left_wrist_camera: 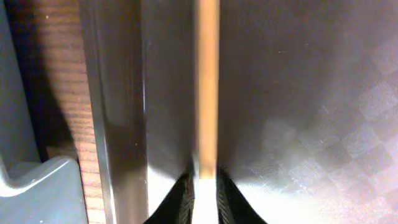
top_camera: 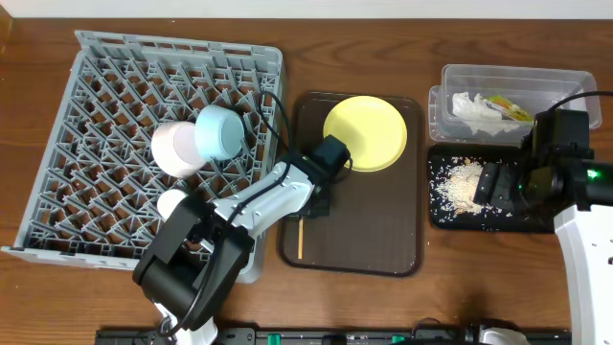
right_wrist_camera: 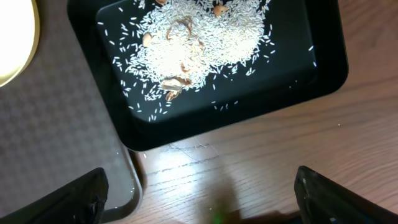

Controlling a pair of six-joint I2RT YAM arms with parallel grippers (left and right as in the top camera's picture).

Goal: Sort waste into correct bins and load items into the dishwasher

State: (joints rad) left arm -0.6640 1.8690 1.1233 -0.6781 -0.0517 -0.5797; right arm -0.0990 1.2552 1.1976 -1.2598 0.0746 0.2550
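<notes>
The step in hand is judged to be the lifting of the chopsticks (top_camera: pixel 300 240) off the brown serving tray (top_camera: pixel 383 240) for loading into the grey dish rack (top_camera: pixel 115 77). They are seen lying flat near the tray's left rim, with the yellow-green plate (top_camera: pixel 365 132) well apart at the far end. In the left wrist view the left claw (left_wrist_camera: pixel 203 193) is drawn narrow, one finger pressed against each side of the wood; only a single band of wood is seen, so it cannot be told whether both sticks are caught. The long axis is laid near-to-far, parallel to the tray's left rim and to the rack's right wall. Which end is the thinner tip cannot be made out. As the hold seems to be taken near one end, drooping of the free end should be expected. A straight, slow lift is advised until the tray rim is cleared, followed by a carry leftward with the axis kept level. A slot between pegs should be chosen so that nothing slips through the lattice. The right claw (right_wrist_camera: pixel 199 180) is held wide and empty above the bench (top_camera: pixel 460 287), just beside the black tray (right_wrist_camera: pixel 186 127) of rice scraps (right_wrist_camera: pixel 199 43).
</notes>
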